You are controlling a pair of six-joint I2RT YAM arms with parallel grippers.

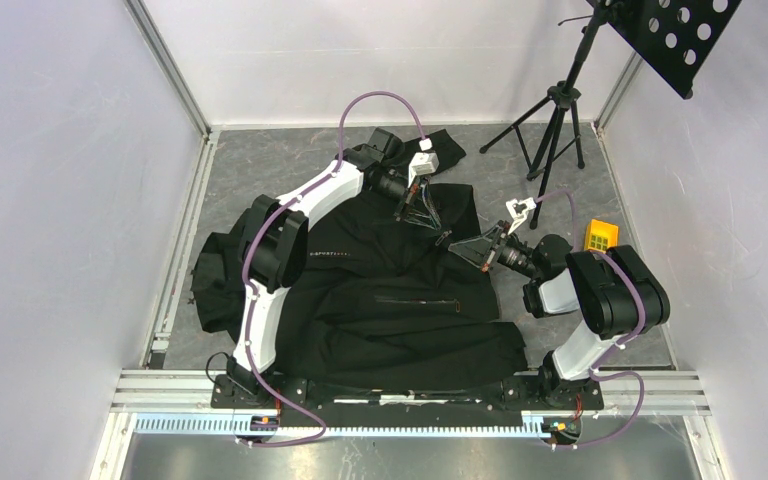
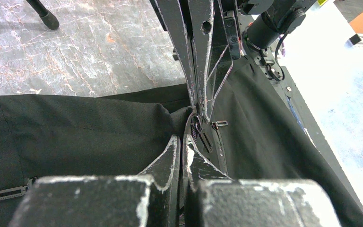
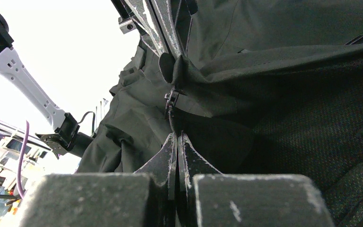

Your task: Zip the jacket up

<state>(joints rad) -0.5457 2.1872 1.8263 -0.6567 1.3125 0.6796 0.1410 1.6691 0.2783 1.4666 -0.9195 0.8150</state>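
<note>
Jacket (image 1: 390,300) lies spread over the desk (image 1: 260,170). At its far side the left gripper (image 2: 182,146) and the right gripper (image 3: 176,142) are both clenched on cloth, one on each side of the zipper slider (image 2: 199,131). This probably keeps the track taut.

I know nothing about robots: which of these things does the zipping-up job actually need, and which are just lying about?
Part of the job:
- the jacket
- the left gripper and the right gripper, both pinched shut on the jacket

Just lying about:
- the yellow block
- the black tripod stand
</note>
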